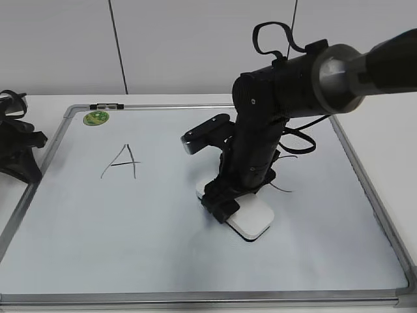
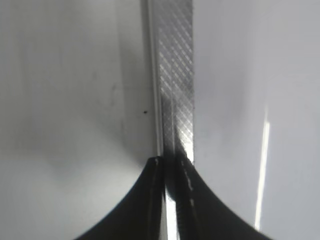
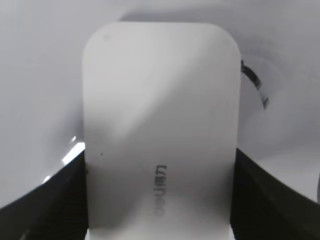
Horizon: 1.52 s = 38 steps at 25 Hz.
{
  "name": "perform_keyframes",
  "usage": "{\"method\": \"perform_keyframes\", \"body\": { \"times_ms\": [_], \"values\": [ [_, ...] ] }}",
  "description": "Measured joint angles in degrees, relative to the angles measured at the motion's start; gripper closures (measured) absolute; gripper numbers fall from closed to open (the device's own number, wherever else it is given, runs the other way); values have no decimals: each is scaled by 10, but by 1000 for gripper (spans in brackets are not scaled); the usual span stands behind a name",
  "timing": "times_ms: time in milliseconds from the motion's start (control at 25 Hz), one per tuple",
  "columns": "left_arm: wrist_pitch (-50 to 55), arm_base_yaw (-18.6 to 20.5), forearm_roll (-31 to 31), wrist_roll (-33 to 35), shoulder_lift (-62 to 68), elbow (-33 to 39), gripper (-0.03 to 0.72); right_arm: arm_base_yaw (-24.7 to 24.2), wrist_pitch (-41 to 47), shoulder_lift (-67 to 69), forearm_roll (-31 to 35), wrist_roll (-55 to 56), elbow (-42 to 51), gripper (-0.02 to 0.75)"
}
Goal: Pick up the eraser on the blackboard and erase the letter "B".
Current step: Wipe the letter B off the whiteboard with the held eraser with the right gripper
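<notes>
The white eraser (image 1: 254, 218) lies flat on the blackboard (image 1: 98, 235), a white board with a silver frame. My right gripper (image 1: 225, 205) is shut on the eraser, one finger on each long side, as the right wrist view shows, where the gripper (image 3: 160, 172) holds the eraser (image 3: 160, 100). The letter "B" is hidden behind my right arm. Only short black strokes (image 1: 287, 156) show beside the arm, and one stroke (image 3: 253, 82) shows past the eraser; I cannot tell which letter they belong to. My left gripper (image 1: 19, 147) rests at the board's left edge, shut and empty (image 2: 172, 162).
A black letter "A" (image 1: 122, 162) is on the board's left part. A round green sticker (image 1: 96, 118) sits at the far left corner. The board's metal frame (image 2: 174, 75) runs under the left gripper. White table surrounds the board.
</notes>
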Motion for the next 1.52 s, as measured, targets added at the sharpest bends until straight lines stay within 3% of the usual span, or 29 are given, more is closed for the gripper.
{"method": "perform_keyframes", "body": {
  "times_ms": [320,480,760,960,1520],
  "values": [
    [1,0,3,0,0,0,654,21,28,7,30,-21,-24,197],
    [2,0,3,0,0,0,654,22,59,0,11,-21,-69,197],
    [2,0,3,0,0,0,654,-20,91,-38,-4,-20,-123,197],
    [2,0,3,0,0,0,654,-82,122,-43,-4,-10,-124,197],
    [2,0,3,0,0,0,654,-84,98,19,86,-26,-107,197]
  ]
}}
